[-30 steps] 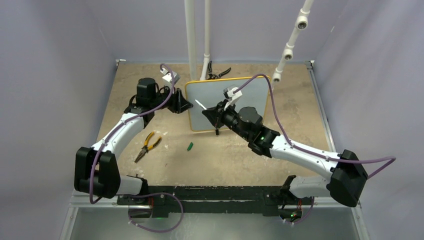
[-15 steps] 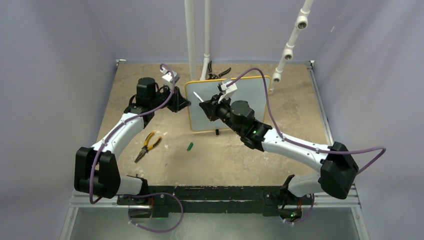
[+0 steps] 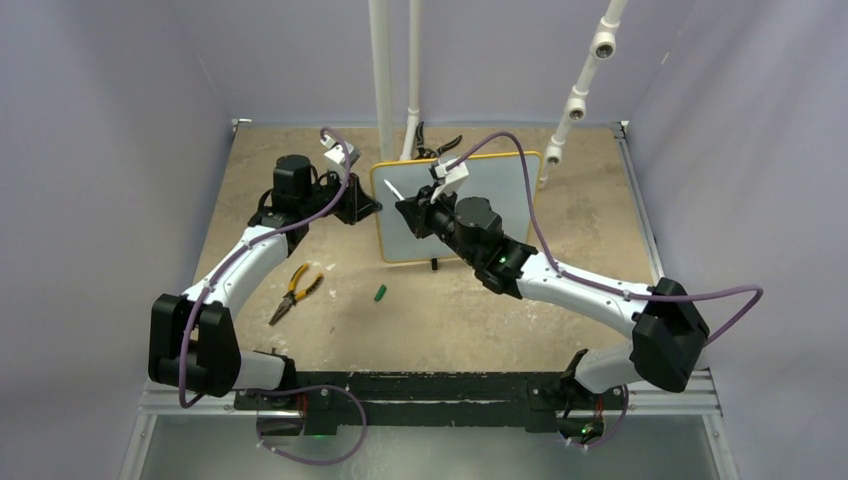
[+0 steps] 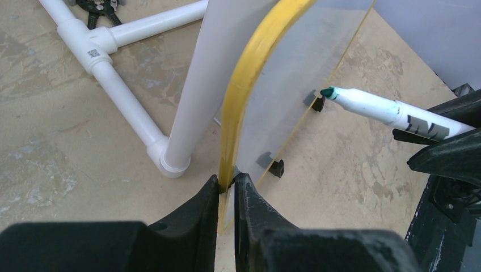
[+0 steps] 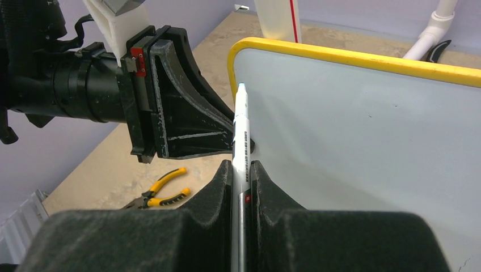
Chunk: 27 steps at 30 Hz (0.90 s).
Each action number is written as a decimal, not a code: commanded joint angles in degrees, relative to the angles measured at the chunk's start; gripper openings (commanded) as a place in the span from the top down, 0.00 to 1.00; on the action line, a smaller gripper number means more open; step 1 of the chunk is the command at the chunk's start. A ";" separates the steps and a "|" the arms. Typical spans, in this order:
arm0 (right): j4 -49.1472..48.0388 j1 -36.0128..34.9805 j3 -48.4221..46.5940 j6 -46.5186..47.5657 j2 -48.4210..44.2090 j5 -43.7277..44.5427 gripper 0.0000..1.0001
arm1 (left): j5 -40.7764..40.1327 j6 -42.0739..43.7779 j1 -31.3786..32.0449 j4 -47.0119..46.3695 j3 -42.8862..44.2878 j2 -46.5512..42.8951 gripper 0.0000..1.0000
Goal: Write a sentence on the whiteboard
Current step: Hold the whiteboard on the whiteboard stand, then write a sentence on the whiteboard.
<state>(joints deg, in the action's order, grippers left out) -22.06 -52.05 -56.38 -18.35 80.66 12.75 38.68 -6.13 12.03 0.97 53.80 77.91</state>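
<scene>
Marker [image 3: 393, 188] tip toward upright whiteboard [image 3: 505, 175]

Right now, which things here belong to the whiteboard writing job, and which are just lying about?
In use: whiteboard, gripped at its edge by the left claw; marker, held in the right claw.
Lying about: yellow-handled pliers; small green piece; black cutters; white pipes.

whiteboard [image 5: 363, 136]: white, yellow frame | marker [image 4: 391, 110]: white, teal tip | pliers [image 3: 293, 292]: orange-yellow
</scene>
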 commanded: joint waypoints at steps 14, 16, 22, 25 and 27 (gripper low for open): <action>-1.34 0.24 -4.80 1.36 3.13 4.91 1.00 | -1.26 2.08 -0.04 -1.68 1.22 -0.74 1.00; -1.11 0.20 -4.64 1.01 3.46 5.63 1.00 | -1.23 2.09 -0.06 -1.68 1.25 -0.74 1.00; -0.38 0.21 -3.33 -0.41 3.93 7.22 1.00 | -1.23 2.13 -0.08 -1.68 1.22 -0.75 1.00; -0.70 0.24 -1.90 -1.36 3.56 8.62 1.00 | -1.24 2.11 -0.08 -1.68 1.30 -0.74 1.00; -0.78 0.20 -0.91 -1.95 3.45 8.64 1.00 | -1.25 2.01 -0.08 -1.68 1.24 -0.80 1.00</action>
<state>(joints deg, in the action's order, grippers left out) -21.82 -52.25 -58.57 -18.98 84.31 17.10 38.72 -5.17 12.05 0.97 53.80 77.91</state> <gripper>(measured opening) 0.122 0.115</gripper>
